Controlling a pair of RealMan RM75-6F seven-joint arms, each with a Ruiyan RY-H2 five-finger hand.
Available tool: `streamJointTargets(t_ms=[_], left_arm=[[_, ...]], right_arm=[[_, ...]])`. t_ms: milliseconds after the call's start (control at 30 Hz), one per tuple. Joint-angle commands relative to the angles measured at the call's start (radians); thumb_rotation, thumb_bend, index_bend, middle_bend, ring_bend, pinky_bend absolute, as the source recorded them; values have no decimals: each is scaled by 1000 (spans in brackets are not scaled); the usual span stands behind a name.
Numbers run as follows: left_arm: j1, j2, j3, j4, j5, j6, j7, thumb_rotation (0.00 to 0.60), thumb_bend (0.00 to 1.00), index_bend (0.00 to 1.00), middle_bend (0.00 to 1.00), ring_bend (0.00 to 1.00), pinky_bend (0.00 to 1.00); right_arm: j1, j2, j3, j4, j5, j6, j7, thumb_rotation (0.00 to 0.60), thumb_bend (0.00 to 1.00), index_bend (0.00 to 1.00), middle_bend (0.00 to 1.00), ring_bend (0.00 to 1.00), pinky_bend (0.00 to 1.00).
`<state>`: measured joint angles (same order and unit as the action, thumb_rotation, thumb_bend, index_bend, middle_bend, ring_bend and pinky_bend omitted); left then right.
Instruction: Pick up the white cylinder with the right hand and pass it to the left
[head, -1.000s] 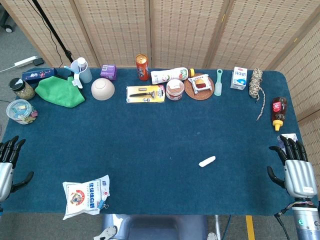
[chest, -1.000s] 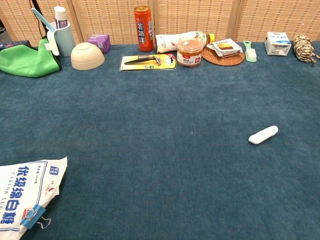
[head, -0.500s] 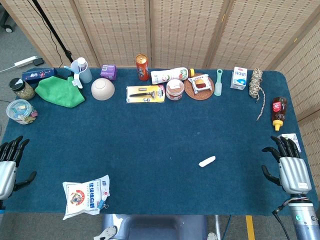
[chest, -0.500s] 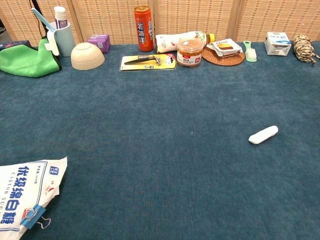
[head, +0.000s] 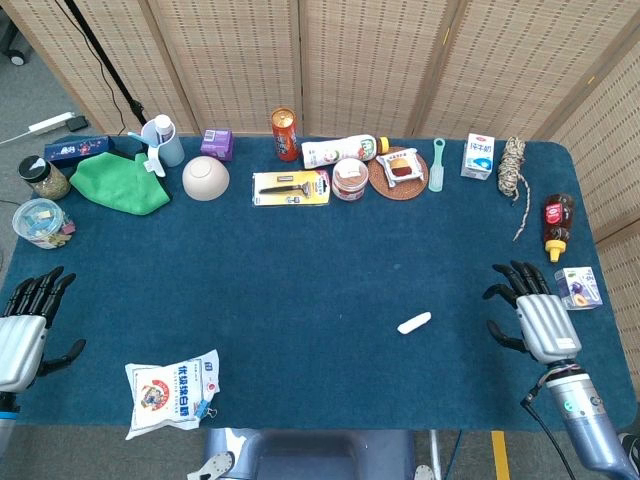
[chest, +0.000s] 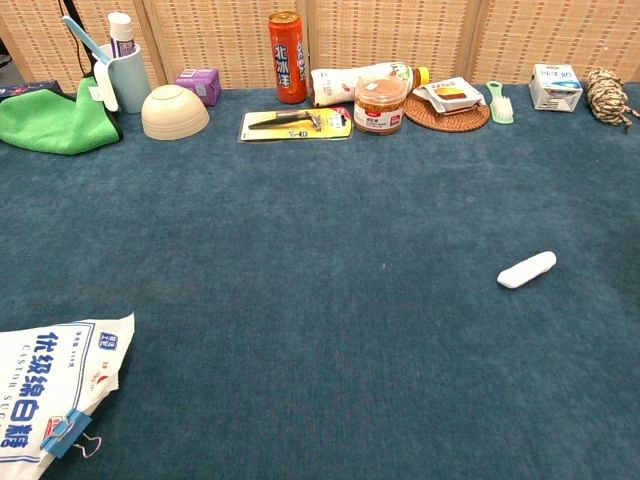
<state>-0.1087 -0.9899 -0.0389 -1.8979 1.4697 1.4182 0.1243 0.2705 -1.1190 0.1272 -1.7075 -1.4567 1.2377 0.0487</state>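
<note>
A small white cylinder (head: 414, 323) (chest: 527, 270) lies flat on the blue table cloth, right of centre. My right hand (head: 537, 315) hovers over the table's right part, about a hand's width to the right of the cylinder, fingers spread and empty. My left hand (head: 24, 325) sits at the table's left edge, fingers spread, holding nothing. Neither hand shows in the chest view.
A white bag with a blue clip (head: 172, 390) lies near the front left. Along the far edge stand a green cloth (head: 120, 181), a bowl (head: 205, 178), an orange can (head: 285, 134), a razor pack (head: 291, 187), jars and a milk carton (head: 479, 156). A sauce bottle (head: 556, 223) and small packet (head: 579, 287) lie at the right edge.
My right hand has moved left and forward over the table toward the cylinder, uncovering the small packet. My left hand has shifted slightly inward. The cylinder has not moved.
</note>
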Motion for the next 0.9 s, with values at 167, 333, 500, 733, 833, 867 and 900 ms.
streamJointTargets(t_ms=[167, 333, 500, 733, 833, 867, 900], left_arm=[[-10, -1, -2, -9, -1, -9, 8, 600, 251, 78, 0, 0, 0], [-14, 3, -7, -15, -4, -6, 8, 600, 252, 78, 0, 0, 0], [-18, 7, -10, -17, -6, -7, 10, 600, 251, 78, 0, 0, 0], [-22, 10, -8, -21, -9, -12, 13, 600, 251, 79, 0, 0, 0], [-22, 10, -6, -22, -11, -12, 13, 600, 251, 79, 0, 0, 0], [-22, 11, -6, -21, -12, -12, 13, 600, 252, 78, 0, 0, 0], [-21, 11, -5, -21, -13, -12, 13, 600, 251, 78, 0, 0, 0]], right_arm=[[88, -44, 10, 38, 8, -110, -13, 600, 368, 385, 93, 0, 0], [126, -77, 13, 68, 17, -152, -22, 600, 368, 394, 92, 0, 0], [155, -114, 11, 106, 32, -186, -17, 600, 367, 404, 90, 0, 0], [185, -164, 1, 171, 37, -214, -16, 600, 368, 416, 95, 0, 0], [194, -182, -3, 197, 42, -225, -13, 600, 368, 416, 97, 0, 0], [199, -191, -6, 209, 42, -228, -14, 600, 368, 417, 97, 0, 0], [201, -197, -7, 217, 40, -229, -12, 600, 368, 419, 98, 0, 0]])
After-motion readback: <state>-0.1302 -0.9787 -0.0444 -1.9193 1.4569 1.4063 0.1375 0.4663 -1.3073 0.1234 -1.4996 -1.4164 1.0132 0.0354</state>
